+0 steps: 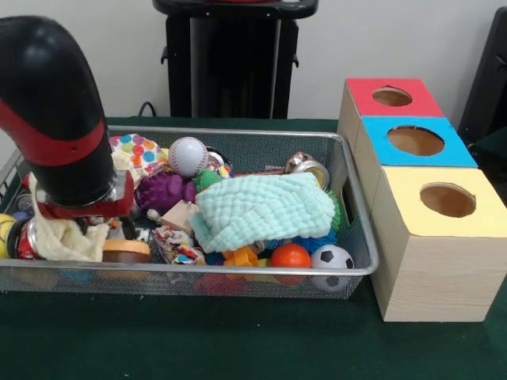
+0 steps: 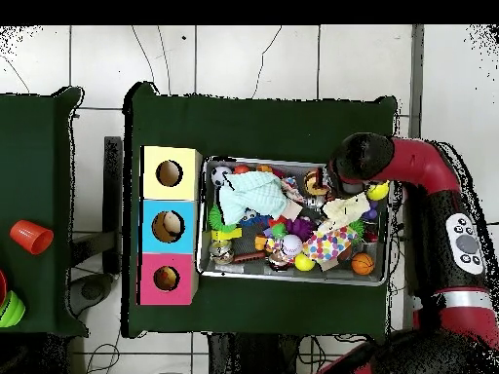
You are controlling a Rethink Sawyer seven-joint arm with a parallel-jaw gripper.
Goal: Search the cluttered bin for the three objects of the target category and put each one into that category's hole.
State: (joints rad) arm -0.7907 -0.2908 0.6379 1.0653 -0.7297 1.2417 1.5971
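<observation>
The wire mesh bin (image 1: 238,271) is packed with toys and cloths. My arm (image 1: 55,119) reaches down into its left end, and the gripper (image 1: 83,212) is sunk among the clutter above a pale yellow cloth (image 1: 71,240). A mint green cloth (image 1: 261,207) covers the middle. Around it lie a baseball (image 1: 188,155), a purple knobbly toy (image 1: 162,190), an orange ball (image 1: 290,255), a small soccer ball (image 1: 332,257) and a polka-dot cloth (image 1: 136,149). To the right stand three boxes with round holes: red (image 1: 392,96), blue (image 1: 415,140) and yellow (image 1: 447,199). Overhead, the arm (image 2: 363,156) hangs over the bin (image 2: 292,277).
A metal can (image 1: 307,166) lies at the bin's back right. In the overhead view, a red cup (image 2: 31,236) and a green cup (image 2: 10,308) stand on a separate table on the left. Green cloth (image 1: 198,340) covers the table in front of the bin.
</observation>
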